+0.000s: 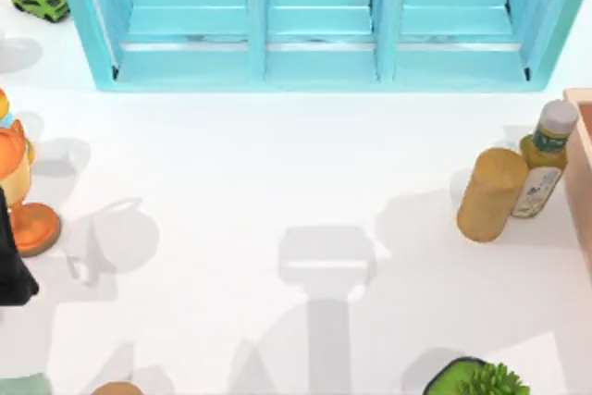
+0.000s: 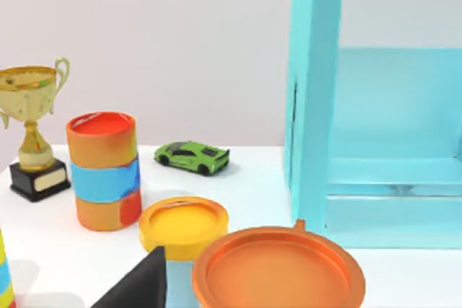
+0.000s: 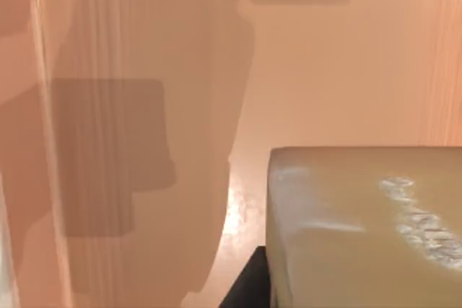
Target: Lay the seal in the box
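White table, salmon box right edge, seal held over it

A light-blue shelf unit stood along the far edge of the white desk, its bays open toward the camera; a green toy car sat at the far left corner beside it. On the right side a tan cylinder leaned against a bottle with a pale cap and green label; a green leafy plant sat in a dark pot at the near edge. In the left wrist view a gold trophy on a black base stood near an orange-and-blue can; closer in sat a yellow-lidded can and what looked like an orange round dish.
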